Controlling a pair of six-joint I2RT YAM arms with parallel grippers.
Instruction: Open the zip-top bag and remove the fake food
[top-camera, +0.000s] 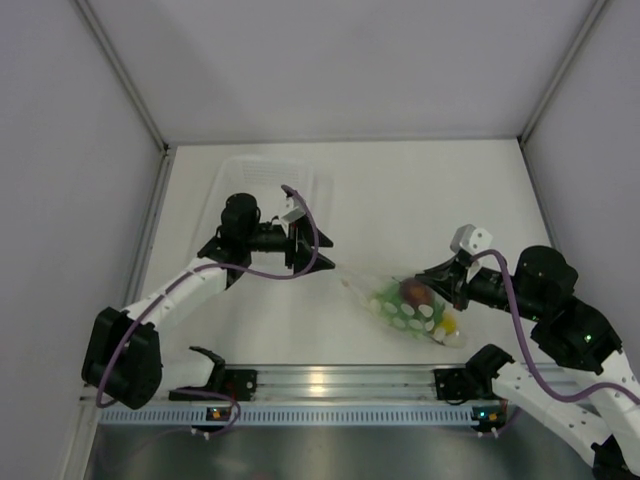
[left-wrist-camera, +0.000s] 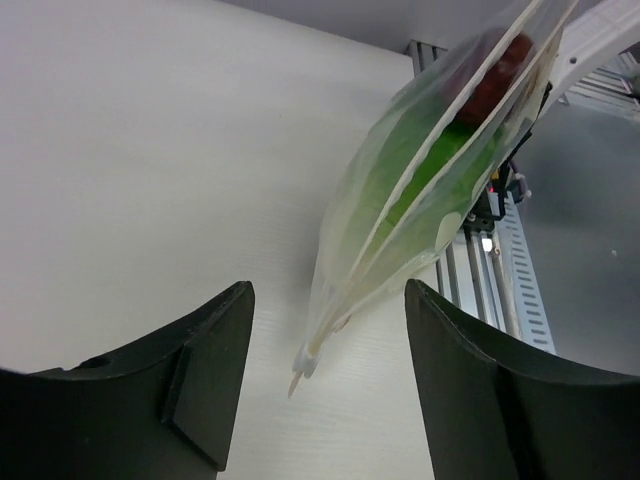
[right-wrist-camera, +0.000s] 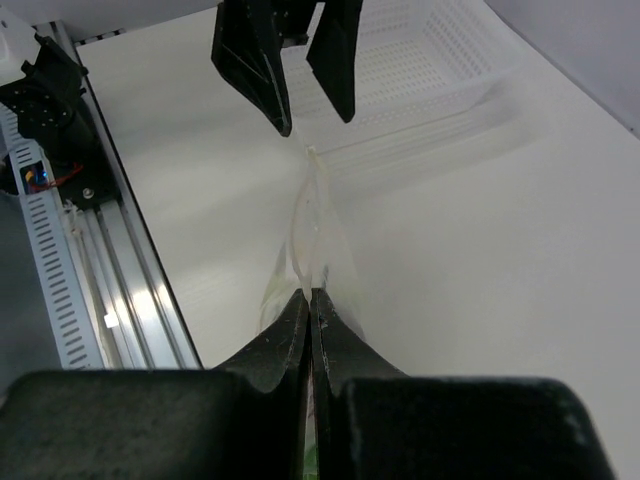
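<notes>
The zip-top bag (top-camera: 400, 305) hangs from my right gripper (top-camera: 447, 283), which is shut on its top edge; it also shows in the right wrist view (right-wrist-camera: 312, 235). Inside it I see the green lettuce leaf (left-wrist-camera: 430, 175), the dark red fruit (left-wrist-camera: 495, 75) and a yellow piece (top-camera: 450, 323). My left gripper (top-camera: 318, 249) is open and empty. In the left wrist view the bag's near end (left-wrist-camera: 310, 350) with its white zip slider hangs just ahead of, and between, my left fingers (left-wrist-camera: 200, 370), not touching them. The left fingers (right-wrist-camera: 265, 70) show beyond the bag's tip in the right wrist view.
A rigid white rectangular basket (top-camera: 270, 180) stands at the back left, behind my left arm; it also shows in the right wrist view (right-wrist-camera: 430, 60). An aluminium rail (top-camera: 330, 385) runs along the table's near edge. White walls close in the sides and back.
</notes>
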